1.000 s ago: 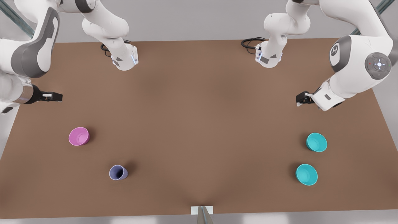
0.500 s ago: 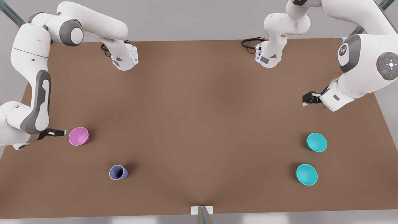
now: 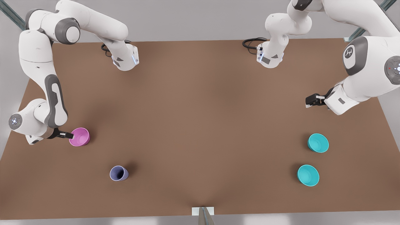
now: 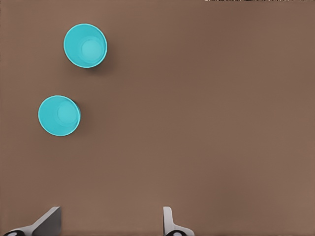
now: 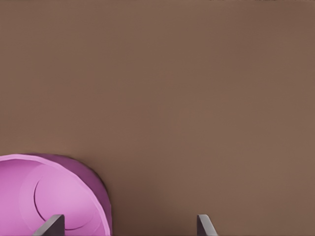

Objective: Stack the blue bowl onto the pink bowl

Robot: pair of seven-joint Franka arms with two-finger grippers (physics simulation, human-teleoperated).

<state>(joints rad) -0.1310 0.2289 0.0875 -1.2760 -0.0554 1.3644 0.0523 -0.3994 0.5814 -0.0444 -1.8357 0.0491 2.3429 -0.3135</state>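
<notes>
The pink bowl point(image 3: 80, 137) stands upright near the table's edge on the front view's left. My right gripper point(image 3: 67, 135) is at its rim, open; in the right wrist view point(image 5: 129, 227) one fingertip point(image 5: 51, 225) hangs over the pink bowl point(image 5: 54, 194) and the other is past its wall. Two identical teal bowls point(image 3: 318, 142) point(image 3: 308, 175) stand on the front view's right; either may be the blue bowl. My left gripper point(image 3: 311, 101) hovers open beyond them, apart from both. The left wrist view shows the two bowls point(image 4: 85, 45) point(image 4: 59, 115) ahead of the left gripper point(image 4: 108, 226).
A lavender-blue cup point(image 3: 118, 173) stands nearer the front edge, to the right of the pink bowl in the front view. Both arm bases point(image 3: 125, 59) point(image 3: 270, 57) sit at the far edge with cables. A small bracket point(image 3: 203, 212) sticks out at the front edge.
My right arm swung down along the front view's left side, bringing its gripper to the pink bowl's rim. My left gripper drifted slightly toward the front view's right. No bowl moved.
</notes>
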